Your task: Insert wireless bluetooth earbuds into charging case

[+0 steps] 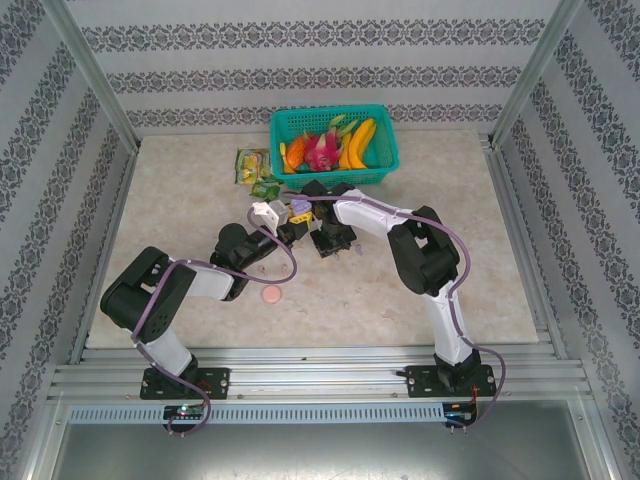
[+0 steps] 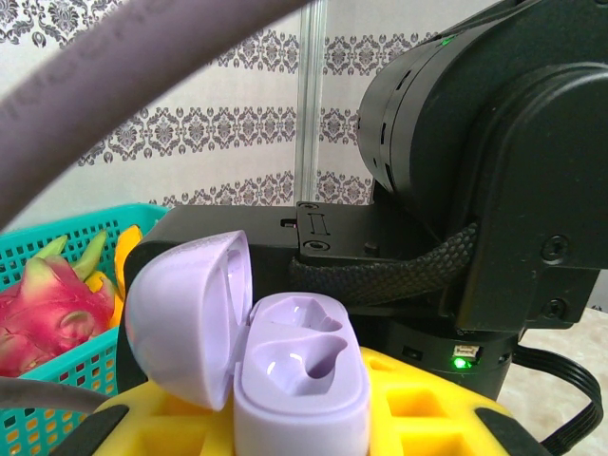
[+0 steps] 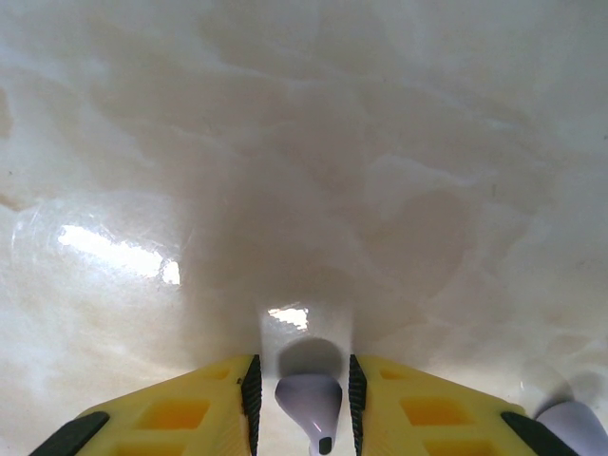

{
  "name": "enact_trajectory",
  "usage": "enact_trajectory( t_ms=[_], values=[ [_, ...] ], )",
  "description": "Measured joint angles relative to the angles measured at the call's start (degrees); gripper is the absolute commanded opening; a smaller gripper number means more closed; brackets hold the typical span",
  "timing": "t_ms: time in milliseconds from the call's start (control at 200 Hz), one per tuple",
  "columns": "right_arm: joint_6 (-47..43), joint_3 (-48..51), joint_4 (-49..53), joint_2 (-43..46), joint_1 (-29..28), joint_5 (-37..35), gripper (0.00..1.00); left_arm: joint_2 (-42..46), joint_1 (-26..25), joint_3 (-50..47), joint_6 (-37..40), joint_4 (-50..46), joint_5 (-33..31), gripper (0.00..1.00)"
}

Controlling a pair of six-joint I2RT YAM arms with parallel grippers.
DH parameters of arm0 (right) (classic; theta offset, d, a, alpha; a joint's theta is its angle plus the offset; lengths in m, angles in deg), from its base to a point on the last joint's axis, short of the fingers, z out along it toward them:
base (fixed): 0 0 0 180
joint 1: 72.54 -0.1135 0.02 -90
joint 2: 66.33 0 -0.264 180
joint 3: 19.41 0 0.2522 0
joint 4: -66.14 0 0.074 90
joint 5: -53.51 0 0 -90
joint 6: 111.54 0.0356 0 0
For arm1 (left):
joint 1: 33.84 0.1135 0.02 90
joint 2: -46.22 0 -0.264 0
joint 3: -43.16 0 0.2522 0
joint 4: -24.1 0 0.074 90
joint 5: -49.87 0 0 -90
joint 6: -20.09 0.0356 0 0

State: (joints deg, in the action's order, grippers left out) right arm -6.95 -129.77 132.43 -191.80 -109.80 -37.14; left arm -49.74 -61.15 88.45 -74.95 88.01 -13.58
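Right wrist: our right gripper [image 3: 304, 385] stands narrow around a lilac earbud [image 3: 309, 401] over the table [image 3: 285, 142]; we cannot tell if it pinches. Our left gripper [image 2: 294, 427] clamps the open lilac case [image 2: 299, 370].

No legible text, labels, numbers, signs

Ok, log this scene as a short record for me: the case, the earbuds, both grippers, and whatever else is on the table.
charging case: lilac charging case, lid open, both wells empty
left gripper: left gripper shut on the charging case, held off the table
right gripper: right gripper low over the table, fingers either side of a lilac earbud; grip unclear
second earbud: second lilac earbud, on the table beside the right finger
other: teal basket of fruit; pink disc
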Motion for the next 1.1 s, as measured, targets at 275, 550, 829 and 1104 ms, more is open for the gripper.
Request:
enact_trajectory(
  t_ms=[275, 550, 829, 1104],
  values=[
    [0.0, 0.2, 0.0, 0.0, 0.0, 0.0, 0.30, 0.0, 0.0, 0.0, 0.0, 0.0, 0.0, 0.00],
    [0.0, 0.5, 0.0, 0.0, 0.0, 0.0, 0.30, 0.0, 0.0, 0.0, 0.0, 0.0, 0.0, 0.00],
    [0.0, 0.6, 0.0, 0.0, 0.0, 0.0, 0.26, 0.0, 0.0, 0.0, 0.0, 0.0, 0.0, 0.00],
    [0.0, 0.6, 0.0, 0.1, 0.0, 0.0, 0.20, 0.0, 0.0, 0.0, 0.0, 0.0, 0.0, 0.00]
  ],
)
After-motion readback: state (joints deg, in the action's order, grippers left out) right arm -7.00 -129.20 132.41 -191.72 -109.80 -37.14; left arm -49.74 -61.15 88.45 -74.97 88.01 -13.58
